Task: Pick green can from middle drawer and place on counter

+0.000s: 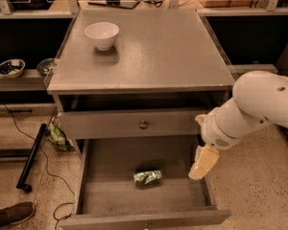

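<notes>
The green can [148, 177] lies on its side on the plank floor of the open middle drawer [110, 195], near the middle. My gripper [203, 163] hangs from the white arm over the drawer's right side wall, to the right of the can and apart from it. It holds nothing that I can see. The counter [153, 51] is the cabinet's flat grey top above the drawer.
A white bowl [102, 35] stands on the counter's back left. A closed drawer front with a brass knob [143, 125] sits above the open drawer. Dark side shelves hold small bowls [9, 68] at left. A black bar [31, 157] and cables lie on the floor at left.
</notes>
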Controlling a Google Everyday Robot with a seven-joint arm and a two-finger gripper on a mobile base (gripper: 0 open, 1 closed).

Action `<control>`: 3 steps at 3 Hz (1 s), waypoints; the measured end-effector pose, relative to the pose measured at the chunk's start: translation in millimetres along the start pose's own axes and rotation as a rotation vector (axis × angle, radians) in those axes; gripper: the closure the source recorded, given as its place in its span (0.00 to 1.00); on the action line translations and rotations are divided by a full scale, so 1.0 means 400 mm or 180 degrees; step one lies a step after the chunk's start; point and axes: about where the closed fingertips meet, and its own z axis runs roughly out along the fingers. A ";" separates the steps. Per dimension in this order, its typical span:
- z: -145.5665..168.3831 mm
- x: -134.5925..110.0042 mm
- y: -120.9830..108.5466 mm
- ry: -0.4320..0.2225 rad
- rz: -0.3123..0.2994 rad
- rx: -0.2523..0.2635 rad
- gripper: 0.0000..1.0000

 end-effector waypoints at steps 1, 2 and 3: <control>0.048 0.001 0.012 -0.0075 -0.0017 -0.0051 0.00; 0.096 0.004 0.007 -0.0190 -0.0042 -0.0100 0.00; 0.147 0.005 -0.002 -0.0302 -0.0067 -0.0171 0.00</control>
